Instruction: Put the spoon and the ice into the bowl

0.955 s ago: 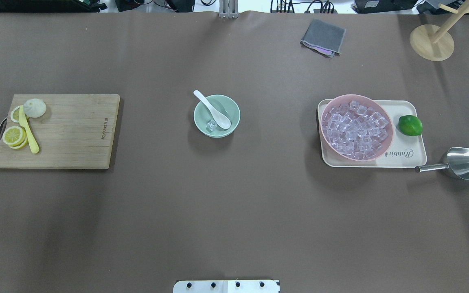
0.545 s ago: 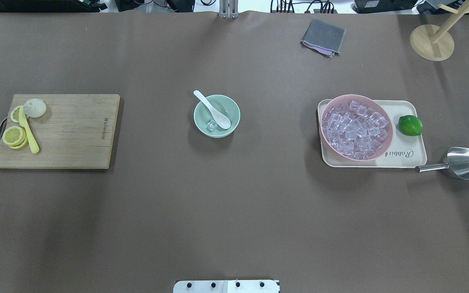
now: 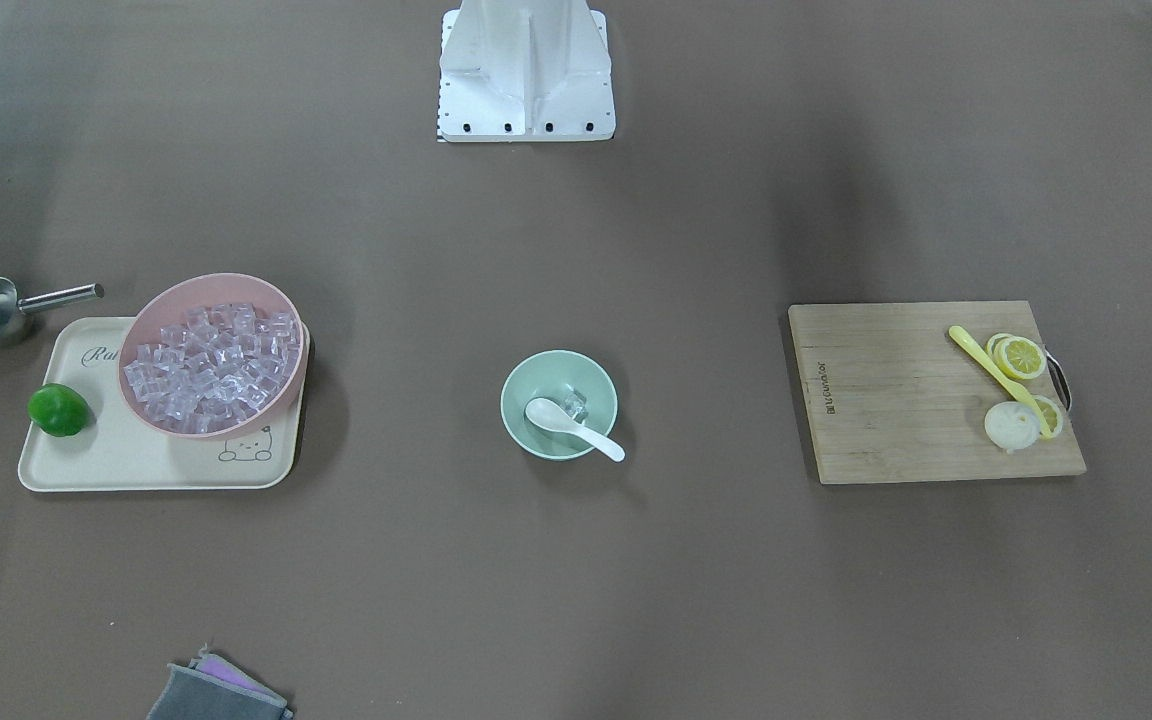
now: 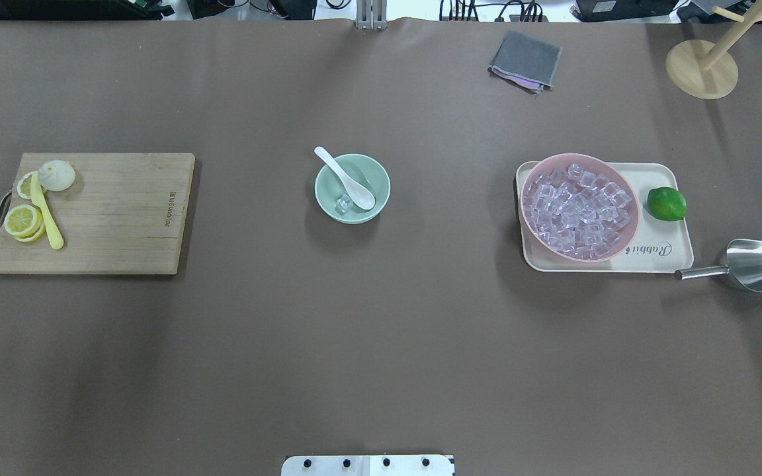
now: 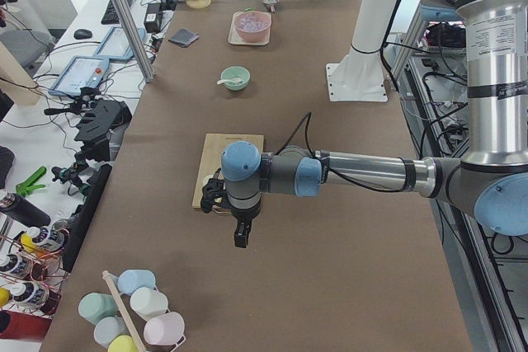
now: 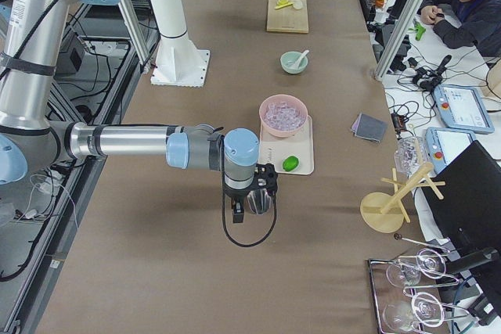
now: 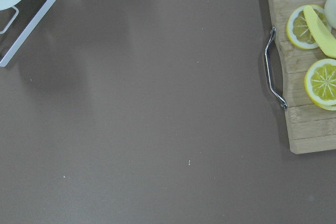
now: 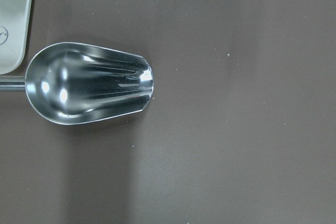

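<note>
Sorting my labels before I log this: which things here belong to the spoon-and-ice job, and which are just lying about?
Job:
- spoon, resting in the bowl
- ice cube, in the bowl
- green bowl

Lying about:
- pink bowl of ice
- tray
- lime
- scoop
- board
- lemon slices
- yellow utensil
- cloth
- wooden stand

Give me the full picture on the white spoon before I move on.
The spoon is small, glossy white, ceramic-looking, with a deep oval scoop and a short thick handle. Its scoop lies inside the green bowl beside a clear ice cube; the handle leans on the rim and pokes out past it. Nothing else touches it.
</note>
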Robot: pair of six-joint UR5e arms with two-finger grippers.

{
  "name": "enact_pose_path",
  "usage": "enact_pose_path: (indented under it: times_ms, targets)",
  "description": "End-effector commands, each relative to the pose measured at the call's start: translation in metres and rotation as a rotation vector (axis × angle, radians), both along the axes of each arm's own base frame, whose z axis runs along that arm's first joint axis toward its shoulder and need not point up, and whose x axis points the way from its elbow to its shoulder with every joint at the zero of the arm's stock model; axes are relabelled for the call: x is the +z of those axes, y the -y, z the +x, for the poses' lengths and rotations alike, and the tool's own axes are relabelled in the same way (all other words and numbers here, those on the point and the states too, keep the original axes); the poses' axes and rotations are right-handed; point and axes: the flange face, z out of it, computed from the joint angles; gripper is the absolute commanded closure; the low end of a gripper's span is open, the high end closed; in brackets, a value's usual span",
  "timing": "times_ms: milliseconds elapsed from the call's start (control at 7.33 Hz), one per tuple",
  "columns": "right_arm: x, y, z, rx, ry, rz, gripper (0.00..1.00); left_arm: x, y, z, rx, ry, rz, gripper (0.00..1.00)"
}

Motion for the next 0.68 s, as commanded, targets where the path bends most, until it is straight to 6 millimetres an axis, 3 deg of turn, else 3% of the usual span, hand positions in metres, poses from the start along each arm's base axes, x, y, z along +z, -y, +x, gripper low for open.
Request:
enact_pose_path:
  times_ms: [0, 545]
  targets:
    - [0.0004, -0.0001, 0.0, 0.0, 0.0, -0.001, 0.0, 0.0002, -0.0003, 0.0001, 0.0, 0.0, -0.001, 0.01]
    - [0.004, -0.0004, -0.0023, -0.007, 0.001, -0.007, 0.0, 0.0001, -0.001, -0.0006, -0.001, 0.0, -0.001, 0.01]
